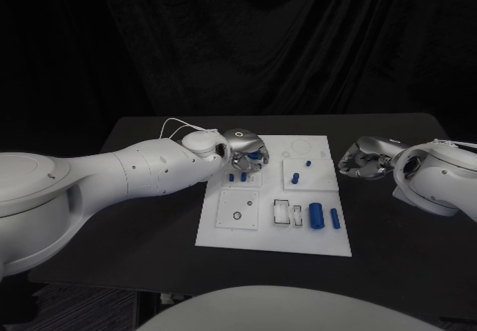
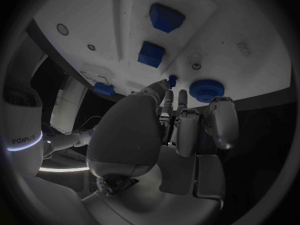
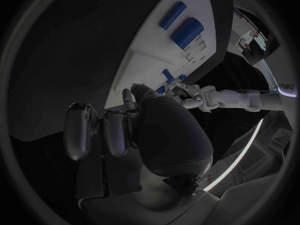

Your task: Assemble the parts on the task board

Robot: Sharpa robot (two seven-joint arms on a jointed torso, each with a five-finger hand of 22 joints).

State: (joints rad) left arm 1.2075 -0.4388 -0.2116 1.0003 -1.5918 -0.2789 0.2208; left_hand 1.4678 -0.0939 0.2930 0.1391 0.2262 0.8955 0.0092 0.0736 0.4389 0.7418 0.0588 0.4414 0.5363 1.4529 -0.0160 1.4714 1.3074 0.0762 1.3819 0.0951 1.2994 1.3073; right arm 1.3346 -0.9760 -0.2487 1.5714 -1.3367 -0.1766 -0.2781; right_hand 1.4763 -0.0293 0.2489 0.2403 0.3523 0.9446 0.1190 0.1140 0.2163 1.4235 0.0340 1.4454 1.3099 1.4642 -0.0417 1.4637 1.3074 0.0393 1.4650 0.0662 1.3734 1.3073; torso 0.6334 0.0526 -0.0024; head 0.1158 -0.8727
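Over the far left part of the white task board [image 1: 227, 231] hangs the left hand [image 1: 243, 153], fingers curled round a small blue part [image 1: 254, 156] (whether they truly clamp it I cannot tell). Two short blue pegs [image 1: 238, 177] stand just beneath. Beyond the board's right edge, over bare black table [image 1: 398, 234], the right hand [image 1: 362, 160] hovers, fingers loosely curled and holding nothing. Two blue cylinders [image 1: 324, 216] lie near the board's near right corner.
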